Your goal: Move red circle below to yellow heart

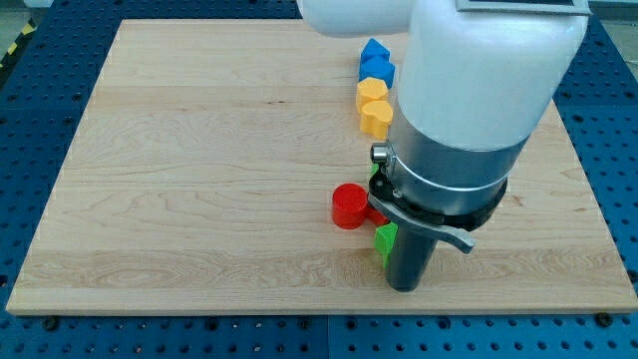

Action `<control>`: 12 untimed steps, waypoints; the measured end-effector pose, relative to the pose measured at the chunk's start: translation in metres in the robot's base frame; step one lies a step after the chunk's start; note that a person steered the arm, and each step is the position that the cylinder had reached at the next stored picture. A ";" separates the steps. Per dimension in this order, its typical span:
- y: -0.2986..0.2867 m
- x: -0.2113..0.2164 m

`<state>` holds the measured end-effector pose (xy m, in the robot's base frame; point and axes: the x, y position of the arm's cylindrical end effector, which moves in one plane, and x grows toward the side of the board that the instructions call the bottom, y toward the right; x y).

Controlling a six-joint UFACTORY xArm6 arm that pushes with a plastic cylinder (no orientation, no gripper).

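The red circle lies on the wooden board, right of centre. The yellow heart lies above it, towards the view's top, under a second yellow block. My arm's body hangs over the board's right part. My tip touches down to the lower right of the red circle, right next to a green block. A gap of bare board separates the red circle from the yellow heart.
Two blue blocks sit in a column above the yellow ones. A sliver of another red block and a bit of green show beside the arm, mostly hidden. A blue perforated table surrounds the board.
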<state>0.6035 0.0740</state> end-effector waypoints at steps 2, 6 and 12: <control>-0.064 -0.010; -0.069 -0.111; -0.094 -0.049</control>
<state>0.5540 -0.0203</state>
